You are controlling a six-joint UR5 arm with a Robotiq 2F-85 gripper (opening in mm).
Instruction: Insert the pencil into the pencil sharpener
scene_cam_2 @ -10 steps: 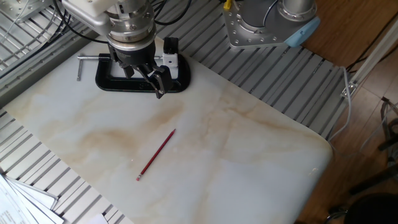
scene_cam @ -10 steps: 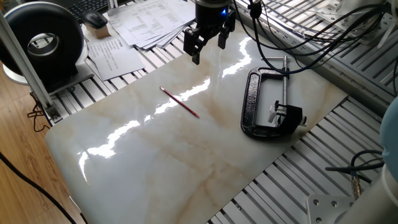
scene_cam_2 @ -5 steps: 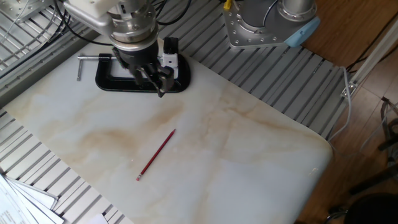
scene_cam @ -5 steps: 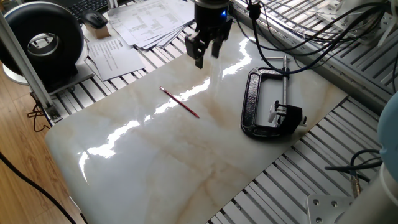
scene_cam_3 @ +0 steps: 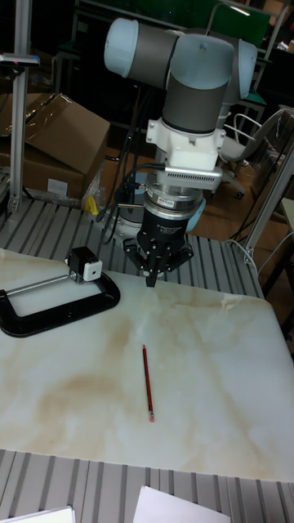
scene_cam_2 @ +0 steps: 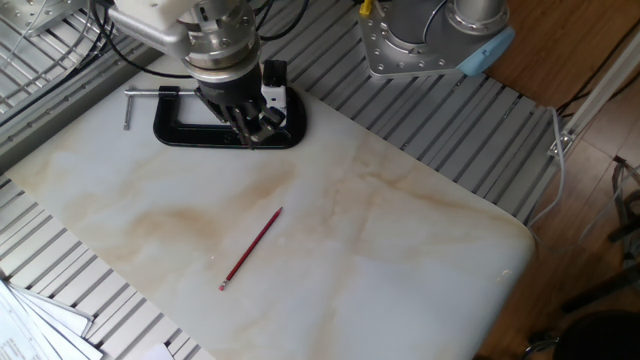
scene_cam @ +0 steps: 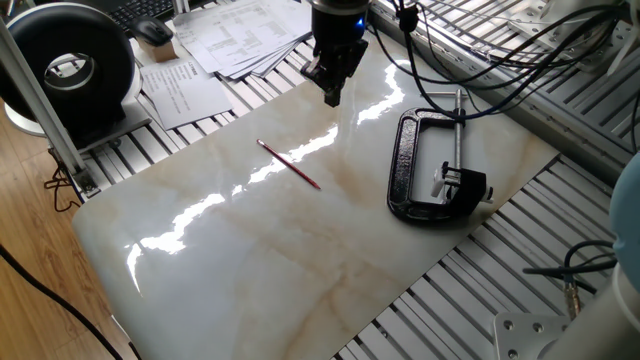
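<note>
The red pencil point(scene_cam: 289, 165) point(scene_cam_2: 252, 248) point(scene_cam_3: 148, 382) lies flat and alone on the marble board. The pencil sharpener point(scene_cam: 463, 186) point(scene_cam_2: 272, 84) point(scene_cam_3: 84, 265), a small black block with a whitish patch, sits held in the jaw of the black C-clamp point(scene_cam: 400, 165) point(scene_cam_2: 176, 134) point(scene_cam_3: 57, 311). My gripper point(scene_cam: 332, 97) point(scene_cam_2: 251, 134) point(scene_cam_3: 151, 282) hangs above the board's far part, between the pencil and the clamp, pointing down. Its fingers are pressed together with nothing between them. It touches neither the pencil nor the sharpener.
The marble board point(scene_cam: 300, 260) rests on a slatted aluminium table. Papers point(scene_cam: 240, 35) and a round black device point(scene_cam: 70, 65) lie beyond the board's far left. Black cables point(scene_cam: 480, 40) hang over the far right. The robot's base point(scene_cam_2: 430, 35) stands past the board.
The gripper's fingers have gone from open to shut, with nothing caught in them. The arm has shifted only slightly; pencil, clamp and sharpener have stayed put.
</note>
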